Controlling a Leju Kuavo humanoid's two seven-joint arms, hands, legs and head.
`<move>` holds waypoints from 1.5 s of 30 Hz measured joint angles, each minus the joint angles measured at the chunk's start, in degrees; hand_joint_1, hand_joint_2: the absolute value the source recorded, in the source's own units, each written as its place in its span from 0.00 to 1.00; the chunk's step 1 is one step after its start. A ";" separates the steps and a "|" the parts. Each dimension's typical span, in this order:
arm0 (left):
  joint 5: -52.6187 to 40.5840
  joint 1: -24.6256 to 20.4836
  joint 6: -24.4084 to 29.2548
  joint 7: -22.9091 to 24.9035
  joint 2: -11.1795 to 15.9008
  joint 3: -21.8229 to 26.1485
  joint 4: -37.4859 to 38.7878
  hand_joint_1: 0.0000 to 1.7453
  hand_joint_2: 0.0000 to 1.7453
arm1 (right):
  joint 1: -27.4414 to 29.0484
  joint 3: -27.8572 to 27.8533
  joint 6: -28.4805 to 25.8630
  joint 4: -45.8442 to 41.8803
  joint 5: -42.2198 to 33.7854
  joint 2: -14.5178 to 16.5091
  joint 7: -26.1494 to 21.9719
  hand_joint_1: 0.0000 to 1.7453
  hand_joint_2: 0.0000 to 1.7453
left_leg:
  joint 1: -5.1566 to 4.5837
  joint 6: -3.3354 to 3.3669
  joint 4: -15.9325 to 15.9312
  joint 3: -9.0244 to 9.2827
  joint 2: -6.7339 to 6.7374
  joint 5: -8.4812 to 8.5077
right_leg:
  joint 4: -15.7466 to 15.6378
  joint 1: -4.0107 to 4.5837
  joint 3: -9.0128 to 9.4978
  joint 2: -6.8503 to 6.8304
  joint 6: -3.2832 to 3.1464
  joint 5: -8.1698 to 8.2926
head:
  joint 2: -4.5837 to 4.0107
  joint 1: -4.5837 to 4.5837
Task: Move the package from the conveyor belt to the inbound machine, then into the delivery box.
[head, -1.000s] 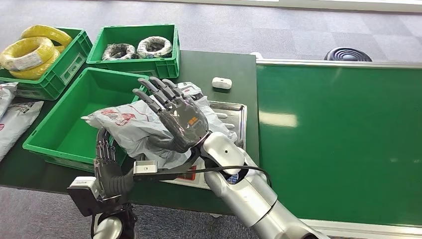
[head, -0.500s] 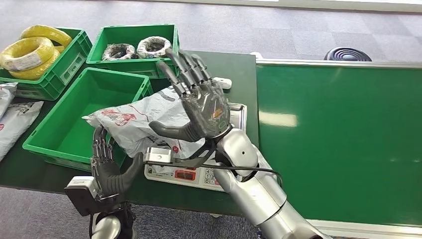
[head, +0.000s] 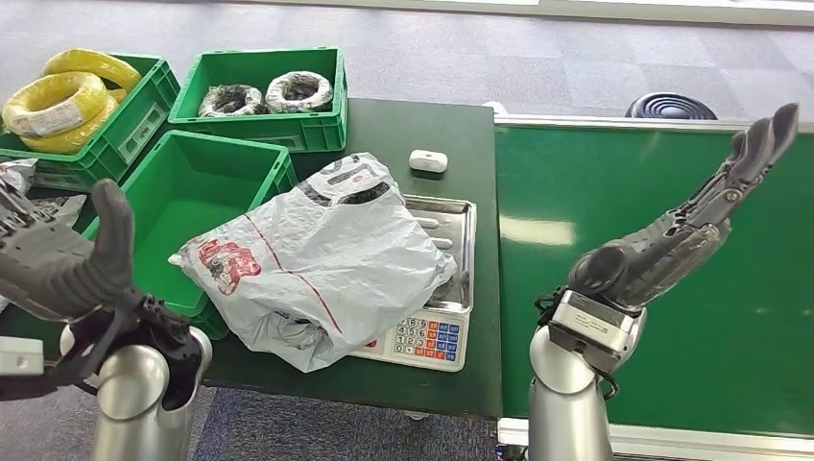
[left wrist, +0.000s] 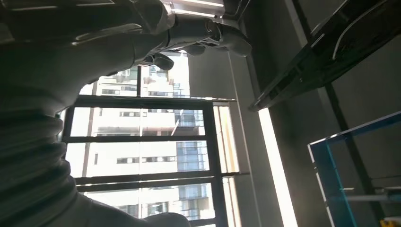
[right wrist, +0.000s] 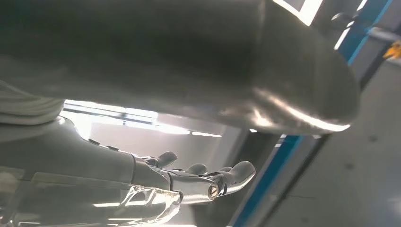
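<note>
The package [head: 317,259], a crumpled white plastic bag with red print, lies free on the inbound machine, a scale with a steel tray [head: 451,216] and a keypad [head: 427,339]. One end of the bag overhangs the empty green delivery box [head: 182,197]. My left hand [head: 62,264] is raised at the table's near left corner, thumb up, holding nothing, well clear of the bag. My right hand [head: 691,226] hovers over the green conveyor belt [head: 662,317] with straight fingers and nothing in it. The wrist views show each hand's fingers [left wrist: 203,35] [right wrist: 203,179] spread against ceiling and windows.
A crate of yellow cable coils [head: 67,96] and a crate of dark coils [head: 264,91] stand at the back left. A small white device [head: 427,160] lies behind the scale. More bagged parcels [head: 29,226] lie at the far left. A black round object [head: 670,104] sits beyond the belt.
Both hands have let go of the package. The right hand swung right, out over the belt; the left hand drew back to the left. The bag has settled on the scale.
</note>
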 joint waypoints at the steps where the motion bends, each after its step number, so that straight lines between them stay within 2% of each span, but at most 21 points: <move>1: -0.18 -2.75 0.00 1.12 0.01 0.36 0.09 0.00 1.00 | 1.02 -0.30 0.01 -0.34 -0.96 0.07 -0.01 0.00 0.00 | 0.00 0.00 0.00 0.02 0.02 0.01 | 0.00 0.00 0.02 0.01 -0.01 0.01 | 0.00 0.00; 4: -1.62 -9.93 -0.33 4.51 0.00 1.21 1.04 0.00 1.00 | 3.27 -0.93 0.02 -0.64 -3.74 0.08 -0.03 0.00 0.00 | -0.01 0.00 0.01 0.06 0.09 0.01 | 0.01 -0.01 0.01 0.04 -0.02 0.04 | 0.00 0.00; 6: -5.23 -14.65 -1.76 8.46 -0.20 1.37 2.59 0.00 1.00 | 4.10 -1.24 0.03 -0.18 -5.12 0.07 -0.04 0.00 0.00 | -0.01 0.00 0.02 0.05 0.06 0.02 | 0.00 -0.01 -0.01 0.02 -0.02 0.05 | 0.00 0.01; 10: -22.63 -23.87 -9.56 19.80 -1.75 -1.25 9.76 0.00 1.00 | 4.72 -1.93 0.03 0.87 -5.39 0.17 0.18 0.00 0.00 | -0.02 0.00 0.04 0.04 0.02 0.02 | 0.00 -0.02 0.00 0.01 -0.01 0.05 | 0.00 0.01; 12: -31.20 -27.01 -13.75 23.23 -2.47 -4.27 14.61 0.00 1.00 | 4.88 -2.17 0.03 1.03 -5.32 0.18 0.63 0.00 0.00 | -0.06 0.01 0.03 0.04 0.06 0.01 | 0.00 -0.06 0.02 0.04 -0.01 0.05 | 0.00 0.02; 17: -35.81 -30.57 -14.66 24.15 -3.93 -8.65 22.58 0.00 1.00 | 5.28 -2.65 0.03 1.10 -5.24 0.04 1.63 0.00 0.00 | -0.07 0.01 0.03 -0.01 0.20 -0.01 | 0.00 -0.08 -0.15 0.25 -0.01 0.09 | 0.00 -0.01; 21: -44.35 -32.32 -20.91 25.97 -4.37 -12.24 28.29 0.00 1.00 | 5.69 -2.77 0.03 0.97 -6.19 -0.20 1.51 0.00 0.00 | -0.06 0.00 0.03 -0.02 0.15 -0.01 | 0.00 -0.06 -0.23 0.22 -0.02 0.07 | 0.00 -0.01; 24: -58.07 -34.14 -25.70 27.36 -5.86 -17.89 39.18 0.00 1.00 | 6.59 -1.69 0.03 -0.23 -8.13 -0.68 1.11 0.00 0.00 | -0.07 0.01 0.03 -0.03 0.11 -0.01 | -0.01 -0.08 -0.18 0.15 -0.01 0.07 | 0.00 0.01; 26: -64.05 -34.97 -27.21 27.57 -7.37 -22.07 47.91 0.00 1.00 | 7.38 -0.55 0.03 -1.32 -8.64 -1.17 1.09 0.00 0.00 | -0.10 0.01 0.03 -0.03 0.19 -0.01 | -0.01 -0.11 -0.16 0.19 0.00 0.08 | 0.00 0.01; 29: -67.33 -35.77 -28.71 27.76 -9.20 -26.95 59.56 0.00 1.00 | 8.89 0.62 0.03 -2.54 -9.15 -2.09 1.12 0.00 0.00 | -0.13 0.01 0.04 -0.03 0.28 -0.02 | -0.01 -0.15 -0.18 0.26 0.01 0.10 | 0.00 -0.01; 32: -68.53 -36.55 -29.04 28.09 -9.93 -30.16 67.60 0.00 1.00 | 10.00 1.33 0.03 -3.22 -9.43 -2.92 1.06 0.00 0.00 | -0.11 0.01 0.02 -0.03 0.27 -0.02 | 0.00 -0.12 -0.21 0.26 0.01 0.09 | 0.00 -0.03; 37: -68.94 -37.89 -29.35 28.30 -10.55 -32.81 74.42 0.00 1.00 | 10.73 1.90 0.03 -3.77 -9.48 -3.83 1.04 0.00 0.00 | -0.06 0.01 -0.01 -0.04 0.26 -0.01 | 0.02 -0.06 -0.22 0.26 0.00 0.09 | 0.00 -0.02; 45: -71.70 -38.16 -34.27 28.76 -10.41 -35.60 79.99 0.00 1.00 | 11.23 2.79 0.03 -4.42 -9.37 -4.59 1.09 0.00 0.00 | -0.07 0.01 -0.01 -0.06 0.22 -0.01 | 0.02 -0.07 -0.18 0.25 0.00 0.08 | 0.00 -0.01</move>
